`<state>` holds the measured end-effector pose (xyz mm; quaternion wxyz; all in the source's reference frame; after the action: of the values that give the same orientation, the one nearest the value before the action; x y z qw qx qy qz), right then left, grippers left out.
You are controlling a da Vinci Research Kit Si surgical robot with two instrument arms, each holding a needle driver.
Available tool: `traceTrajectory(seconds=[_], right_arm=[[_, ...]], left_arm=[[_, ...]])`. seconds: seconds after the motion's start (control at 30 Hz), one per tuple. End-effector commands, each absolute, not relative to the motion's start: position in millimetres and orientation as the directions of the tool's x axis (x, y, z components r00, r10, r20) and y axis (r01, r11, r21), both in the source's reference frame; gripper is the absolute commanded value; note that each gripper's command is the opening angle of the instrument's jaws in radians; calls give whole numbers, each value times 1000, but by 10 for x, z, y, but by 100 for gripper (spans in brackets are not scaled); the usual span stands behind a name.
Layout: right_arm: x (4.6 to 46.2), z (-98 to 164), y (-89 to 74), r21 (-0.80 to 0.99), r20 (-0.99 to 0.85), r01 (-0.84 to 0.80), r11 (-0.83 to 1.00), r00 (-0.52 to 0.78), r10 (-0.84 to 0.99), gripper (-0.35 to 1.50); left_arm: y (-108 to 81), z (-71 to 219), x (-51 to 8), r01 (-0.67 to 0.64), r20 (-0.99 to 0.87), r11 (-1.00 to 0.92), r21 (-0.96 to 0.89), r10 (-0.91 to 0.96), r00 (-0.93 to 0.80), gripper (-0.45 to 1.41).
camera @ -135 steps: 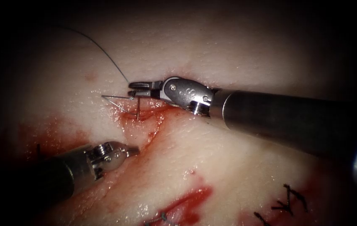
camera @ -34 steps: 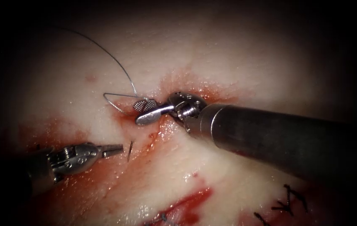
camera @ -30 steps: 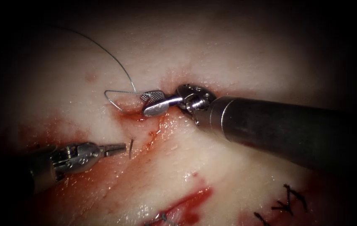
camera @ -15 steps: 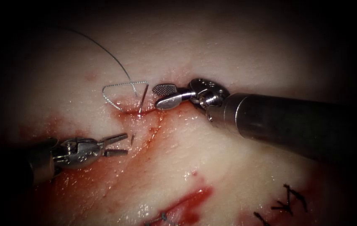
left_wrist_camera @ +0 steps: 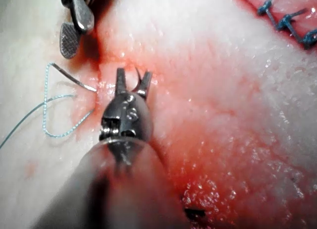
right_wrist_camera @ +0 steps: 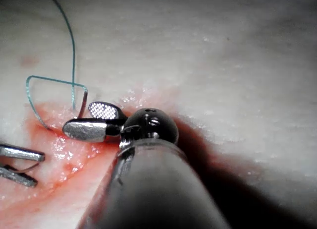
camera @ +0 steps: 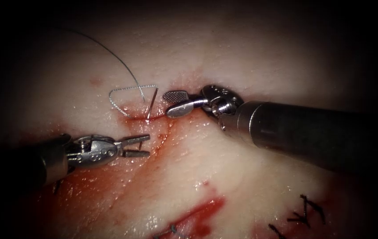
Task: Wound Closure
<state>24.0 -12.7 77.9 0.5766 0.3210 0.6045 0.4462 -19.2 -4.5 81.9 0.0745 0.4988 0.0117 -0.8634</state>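
- Right now my left tool (camera: 146, 145) has its jaws parted narrowly, one on each side of the needle tip (camera: 140, 145). The tip rises from the tissue (camera: 242, 177) just below the cut (camera: 164, 132). I see no grip on it yet.
- In the left wrist view the curved tip (left_wrist_camera: 136, 73) stands in the gap between the left tool's (left_wrist_camera: 132, 80) jaws.
- My right tool (camera: 167, 104) is spread wide and holds nothing. It sits just right of the needle's tail (camera: 152, 102).
- The needle is in the tissue. Its tail stands up out of the red wet margin, its middle is buried, and only tail and tip are visible.
- The thread (camera: 124, 90) runs from the tail in a small loop on the pale surface left of the cut, then curves away up and left. It is slack and neither tool holds it.
- As I judge it, the step in hand is taking the tip. I would close a little behind the point, square across the shaft, so the point isn't blunted and the needle can't twist.
- Any pull should follow the needle's curve, or the tissue may tear.
- I would keep the right tool clear of the loop.
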Motion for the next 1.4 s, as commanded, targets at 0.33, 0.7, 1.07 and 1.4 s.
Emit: traceTrajectory(seconds=[0.33, 0.7, 1.07, 1.4], right_arm=[[251, 782, -124, 914, -402, -119, 388, -129, 907, 84], [250, 780, -126, 926, -373, -104, 362, -125, 919, 81], [248, 780, -129, 837, -541, -107, 537, -15, 841, 2], [251, 777, -134, 786, -605, -96, 611, 84, 792, -3]], left_arm=[[-43, 827, -191, 133, -880, -987, -95, 21, -475, -45], [-70, 779, -200, 95, -837, -896, -435, 363, -409, -45], [-89, 715, -209, 0, -626, -675, -738, 684, -376, -45], [-105, 673, -211, 96, -673, -692, -716, 645, -363, -45]])
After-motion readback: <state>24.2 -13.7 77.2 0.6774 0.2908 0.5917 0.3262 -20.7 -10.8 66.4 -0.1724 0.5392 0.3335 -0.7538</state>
